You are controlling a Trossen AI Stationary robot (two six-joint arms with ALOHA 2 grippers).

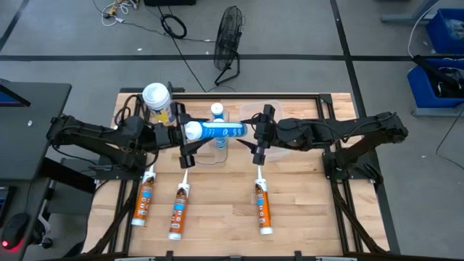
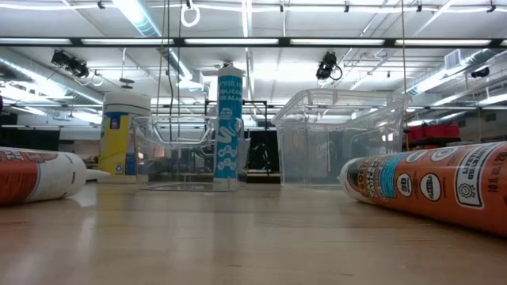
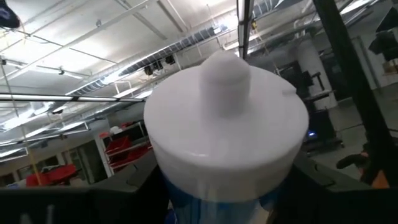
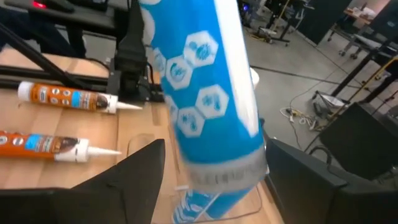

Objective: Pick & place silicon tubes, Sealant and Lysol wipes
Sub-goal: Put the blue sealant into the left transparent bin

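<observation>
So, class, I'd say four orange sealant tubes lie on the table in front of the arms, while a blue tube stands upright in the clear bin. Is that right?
Not quite. The high view shows three orange sealant tubes, not four: one on the left, one in the middle and one on the right. The blue tube does stand upright in the clear bin.

the table (image 1: 304,210) was pale, smooth wood planks. two bins (image 2: 337,138) were clear glossy plastic. the held tube (image 1: 217,131) had a white, smooth plastic cap (image 3: 227,124).
</observation>
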